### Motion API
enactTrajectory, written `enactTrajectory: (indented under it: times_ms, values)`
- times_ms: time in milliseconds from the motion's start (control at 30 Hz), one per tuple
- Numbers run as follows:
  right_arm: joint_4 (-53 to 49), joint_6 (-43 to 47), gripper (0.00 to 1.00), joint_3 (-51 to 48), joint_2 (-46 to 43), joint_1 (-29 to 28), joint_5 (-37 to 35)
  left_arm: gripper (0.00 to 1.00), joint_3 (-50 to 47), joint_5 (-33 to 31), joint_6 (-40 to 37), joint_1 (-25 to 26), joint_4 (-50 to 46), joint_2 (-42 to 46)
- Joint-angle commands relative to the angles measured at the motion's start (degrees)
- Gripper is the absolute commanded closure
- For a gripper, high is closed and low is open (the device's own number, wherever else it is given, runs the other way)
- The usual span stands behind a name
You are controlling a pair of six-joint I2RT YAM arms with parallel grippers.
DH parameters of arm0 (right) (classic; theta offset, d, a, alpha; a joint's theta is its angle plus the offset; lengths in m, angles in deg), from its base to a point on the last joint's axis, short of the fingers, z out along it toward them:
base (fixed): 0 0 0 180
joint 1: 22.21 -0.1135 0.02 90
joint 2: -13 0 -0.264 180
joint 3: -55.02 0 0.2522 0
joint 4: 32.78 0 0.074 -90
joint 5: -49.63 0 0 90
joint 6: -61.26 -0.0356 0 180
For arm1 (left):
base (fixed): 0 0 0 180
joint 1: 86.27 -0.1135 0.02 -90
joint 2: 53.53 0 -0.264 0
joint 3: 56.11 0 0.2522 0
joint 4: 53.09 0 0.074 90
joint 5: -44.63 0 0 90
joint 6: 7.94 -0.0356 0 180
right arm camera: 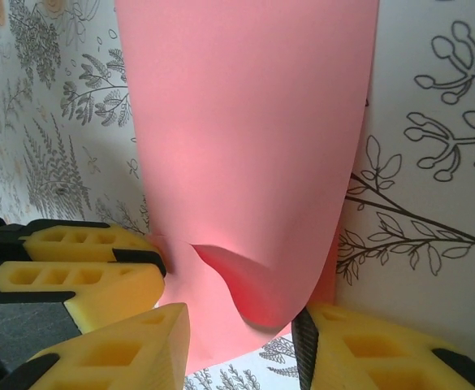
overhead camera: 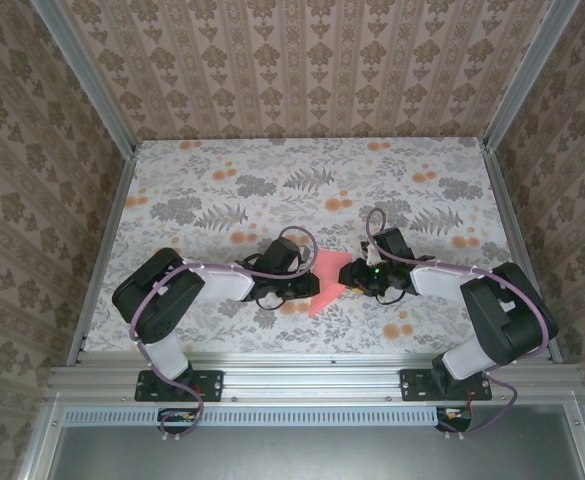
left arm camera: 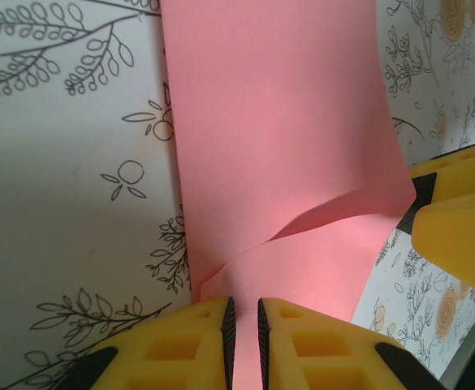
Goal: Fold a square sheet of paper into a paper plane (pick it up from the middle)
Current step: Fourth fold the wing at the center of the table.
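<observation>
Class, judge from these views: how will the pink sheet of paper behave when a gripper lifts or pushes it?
Likely floppy: the square sheet of paper buckles into a curved ridge past the left gripper, slightly open over the paper. Probably light, being thin enough for that narrow gap. Pushed, it would likely crumple rather than slide: it dents at the right gripper.

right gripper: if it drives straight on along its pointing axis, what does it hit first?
The salmon-pink square sheet of paper, bulging between the open jaws of the right gripper. Behind it lies the floral-print table; depth is unclear. The left gripper's yellow fingers sit off to the side, probably outside the line.
</observation>
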Motion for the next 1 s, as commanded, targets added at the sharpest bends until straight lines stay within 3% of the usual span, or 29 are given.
enactTrajectory:
  times_ms: [0, 367, 533, 967]
  values:
    - [1.5, -1.4, 0.60, 0.2, 0.2, 0.0, 1.8, 0.81, -1.3, 0.7, 0.5, 0.8, -3.3, 0.5]
    - [9.8, -6.2, 0.63, -2.7, 1.6, 0.3, 4.7, 0.81, -1.8, 0.8, 1.3, 1.0, -2.2, 1.0]
    - [10.2, -6.4, 0.72, -3.2, 1.0, 0.2, 5.1, 0.81, -2.1, 0.6, 1.3, 1.0, -2.2, 1.0]
    - [-1.9, -2.0, 0.88, 0.1, -1.4, -2.7, -2.4, 0.81, -2.1, 0.3, 1.1, 1.2, -2.7, 0.9]
